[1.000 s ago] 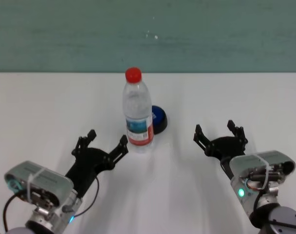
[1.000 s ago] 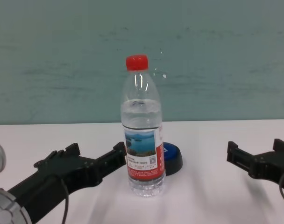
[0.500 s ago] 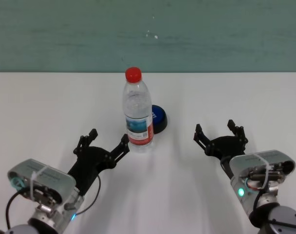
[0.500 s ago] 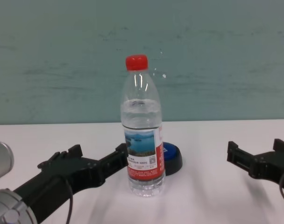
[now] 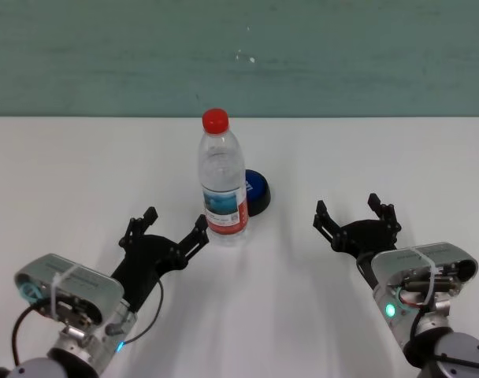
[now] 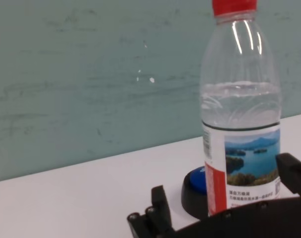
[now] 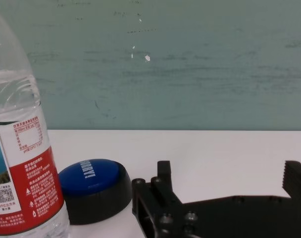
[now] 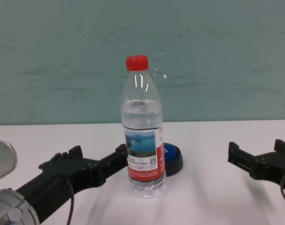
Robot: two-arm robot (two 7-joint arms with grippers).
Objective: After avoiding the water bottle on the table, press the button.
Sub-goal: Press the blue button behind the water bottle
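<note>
The water bottle (image 5: pixel 222 178) stands upright near the middle of the table (image 5: pixel 58 173), and it hides a large part of the button (image 5: pixel 257 191). In the head view only the right half of the blue dome with its black base shows, just behind and to the right of the bottle. In the chest view the button (image 8: pixel 173 158) shows as a dark edge with a little blue beside the label. In the left wrist view the bottle (image 6: pixel 241 119) covers most of the button (image 6: pixel 195 186), and the cap is cut at the edge of the picture. The right wrist view shows the button (image 7: pixel 94 188) best, while the bottle (image 7: pixel 22 168) is cut off there.

The left gripper (image 5: pixel 173 228) is low over the table, its jaws released and holding nothing; one fingertip (image 5: pixel 200 224) is just beside the bottle's lower part, and I cannot tell if it touches. The right gripper (image 5: pixel 356 217) is well apart on the right, its jaws also spread and empty.

Compared with one second ago, the left arm has advanced a little toward the bottle; the bottle, the button and the right gripper have not moved
</note>
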